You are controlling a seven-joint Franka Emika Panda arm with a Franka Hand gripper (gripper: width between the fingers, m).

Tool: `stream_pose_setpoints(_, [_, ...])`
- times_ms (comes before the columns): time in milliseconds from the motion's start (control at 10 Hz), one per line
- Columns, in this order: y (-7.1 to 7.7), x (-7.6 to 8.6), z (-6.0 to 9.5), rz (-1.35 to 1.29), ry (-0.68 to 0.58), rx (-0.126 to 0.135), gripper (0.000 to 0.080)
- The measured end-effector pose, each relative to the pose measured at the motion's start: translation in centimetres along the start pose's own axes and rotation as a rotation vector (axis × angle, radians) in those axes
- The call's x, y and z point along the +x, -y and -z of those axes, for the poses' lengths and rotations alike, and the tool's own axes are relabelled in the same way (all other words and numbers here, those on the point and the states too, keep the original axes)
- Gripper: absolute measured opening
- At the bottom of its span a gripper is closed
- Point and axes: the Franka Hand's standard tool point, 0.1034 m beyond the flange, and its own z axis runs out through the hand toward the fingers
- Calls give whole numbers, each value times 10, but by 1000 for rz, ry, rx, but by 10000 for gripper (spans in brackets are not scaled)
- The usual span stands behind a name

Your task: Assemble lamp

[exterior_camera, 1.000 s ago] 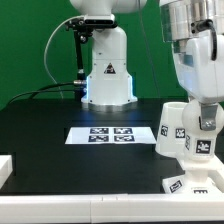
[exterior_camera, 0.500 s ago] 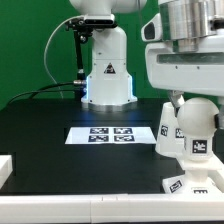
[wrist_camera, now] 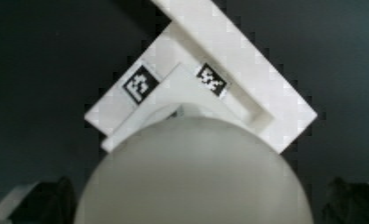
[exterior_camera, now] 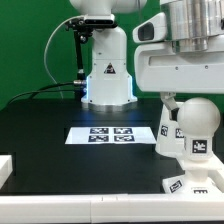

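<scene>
The rounded white bulb (exterior_camera: 203, 128) sits at the exterior view's right, its tag facing the camera. My gripper (exterior_camera: 197, 106) reaches down from the big white hand and is open around it. In the wrist view the bulb (wrist_camera: 195, 165) fills the space between my dark fingers (wrist_camera: 46, 202), with my gripper (wrist_camera: 195, 204) open around it. The squarish base block (wrist_camera: 177, 88) with two tags lies beyond the bulb. It also shows low in the exterior view (exterior_camera: 188, 184), below the bulb. The tapered shade (exterior_camera: 168, 128) stands just beside the bulb, on its left.
The marker board (exterior_camera: 112, 135) lies flat mid-table. The white robot pedestal (exterior_camera: 108, 70) stands behind it. A white ledge (exterior_camera: 5, 168) sits at the front left, and the table's white front edge (exterior_camera: 100, 205) runs below.
The arm's hand has turned and swung towards the exterior view's left, now lying broadside above the bulb. The bulb has been let go at the right above the base. Shade and base have not moved.
</scene>
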Motion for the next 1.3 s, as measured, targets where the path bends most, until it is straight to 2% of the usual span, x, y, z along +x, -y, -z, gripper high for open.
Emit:
stream_pose_setpoints(100, [2, 0, 0, 207, -19, -13, 699])
stream_pose_setpoints(400, [2, 2, 0, 257, -25, -11, 687])
stream_pose_setpoints(500, [2, 2, 0, 241, -25, -10, 573])
stream_pose_setpoints(600, [2, 2, -1, 228, -25, -10, 573])
stream_pose_setpoints(800, [2, 2, -1, 72, -25, -7, 574])
stream_pose_setpoints(1100, [1, 1, -2, -382, -27, 0, 574])
stream_pose_setpoints(1200, [1, 1, -2, -557, -21, 10, 574])
stream_pose_setpoints(1300, [2, 0, -2, -745, -10, 37, 574])
